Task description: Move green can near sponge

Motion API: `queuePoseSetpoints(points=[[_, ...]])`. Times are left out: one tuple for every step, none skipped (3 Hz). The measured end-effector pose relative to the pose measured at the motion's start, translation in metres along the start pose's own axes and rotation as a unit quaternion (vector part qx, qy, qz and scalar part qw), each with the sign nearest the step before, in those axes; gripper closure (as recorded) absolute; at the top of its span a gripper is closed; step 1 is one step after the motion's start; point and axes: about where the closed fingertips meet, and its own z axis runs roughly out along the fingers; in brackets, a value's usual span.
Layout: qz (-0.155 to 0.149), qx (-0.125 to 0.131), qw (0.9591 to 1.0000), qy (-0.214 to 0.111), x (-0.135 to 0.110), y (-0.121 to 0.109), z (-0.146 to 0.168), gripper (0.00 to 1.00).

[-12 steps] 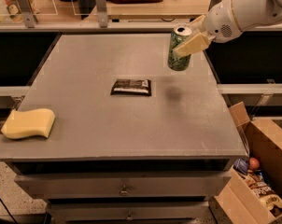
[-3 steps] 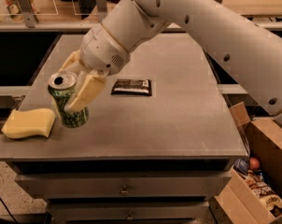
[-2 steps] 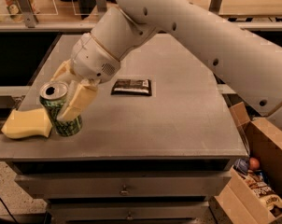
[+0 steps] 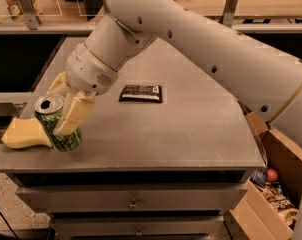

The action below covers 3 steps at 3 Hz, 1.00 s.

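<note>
Fingers point(image 4: 73, 115) of the gripper point(image 4: 60, 113) clamp the green can point(image 4: 66, 140), which tilts at the near-left corner of the table point(image 4: 201, 134), right against the sponge point(image 4: 21, 134). By my judgement the can is already near enough; setting it upright and letting go remain. Counted: 1 table, 1 sponge, 1 green can, 1 dark snack packet point(image 4: 141, 93) farther back.

one each: sponge point(image 4: 22, 134), packet point(image 4: 141, 93), gripper point(image 4: 61, 113) on can point(image 4: 67, 140)
</note>
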Motion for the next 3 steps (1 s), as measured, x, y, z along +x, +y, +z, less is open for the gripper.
queuePoseSetpoints(points=[[0.007, -0.002, 1.0000, 0.000, 0.007, -0.005, 0.005, 0.82], [0.012, -0.001, 0.9999, -0.008, 0.015, -0.009, 0.009, 0.59], [0.010, 0.001, 0.9998, -0.018, 0.018, -0.010, 0.010, 0.35]])
